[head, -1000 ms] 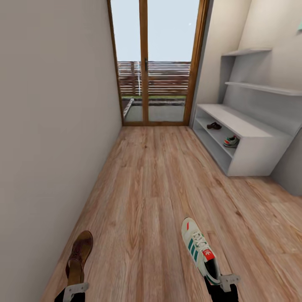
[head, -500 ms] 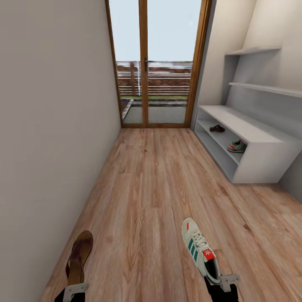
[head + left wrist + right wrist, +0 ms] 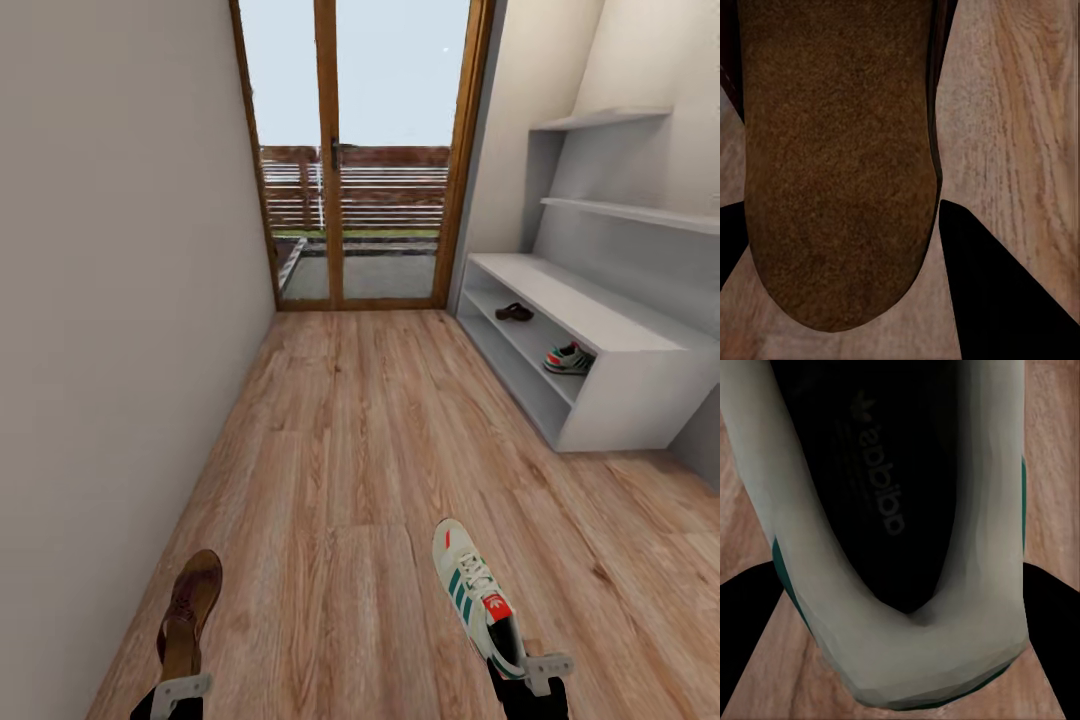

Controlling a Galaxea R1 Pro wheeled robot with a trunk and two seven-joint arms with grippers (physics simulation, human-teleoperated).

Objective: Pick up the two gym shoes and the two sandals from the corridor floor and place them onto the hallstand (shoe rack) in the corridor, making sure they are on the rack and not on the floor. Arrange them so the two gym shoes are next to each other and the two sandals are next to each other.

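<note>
Ahead, the hallstand [image 3: 620, 350] is standing far right, already housing one sandal [image 3: 514, 312] and one gym shoe [image 3: 569, 359]. Each pincer is gripping footwear for carrying: right pincer [image 3: 530, 672] clamping the sneaker [image 3: 472, 590], left pincer [image 3: 172, 692] clamping the brown sandal [image 3: 190, 610].

Ahead at the right, shoe rack [image 3: 610, 350] against the wall, with sandal [image 3: 514, 312] and sneaker [image 3: 570, 358] on its shelf, well apart. Door [image 3: 355, 170] at the corridor's far end.
</note>
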